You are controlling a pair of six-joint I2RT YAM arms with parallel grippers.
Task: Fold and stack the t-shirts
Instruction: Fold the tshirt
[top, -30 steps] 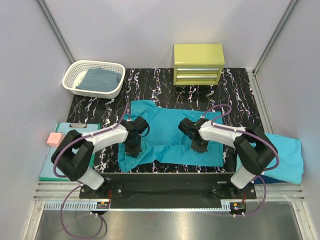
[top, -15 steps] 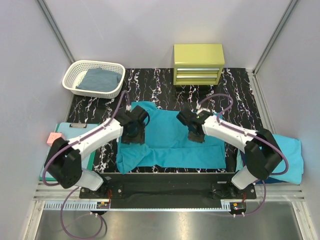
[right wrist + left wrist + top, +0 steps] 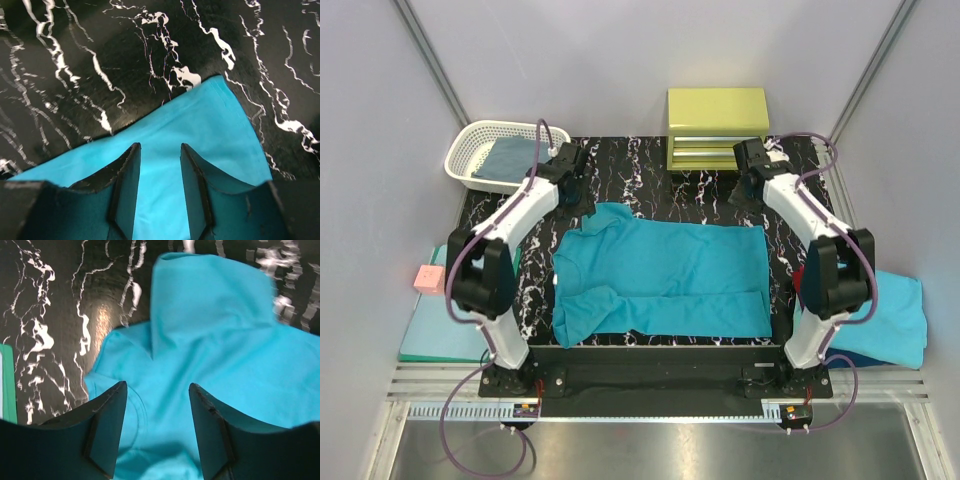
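Jaws stood released and empty by the counter's far edge: left jaws near a sleeve (image 3: pixel 210 300) of the teal t-shirt (image 3: pixel 660 275), right jaws near its hem corner (image 3: pixel 220 100). The shirt lay flat mid-counter. We judged both pinches should close together, level. Only the top view showed a crease along its near side.
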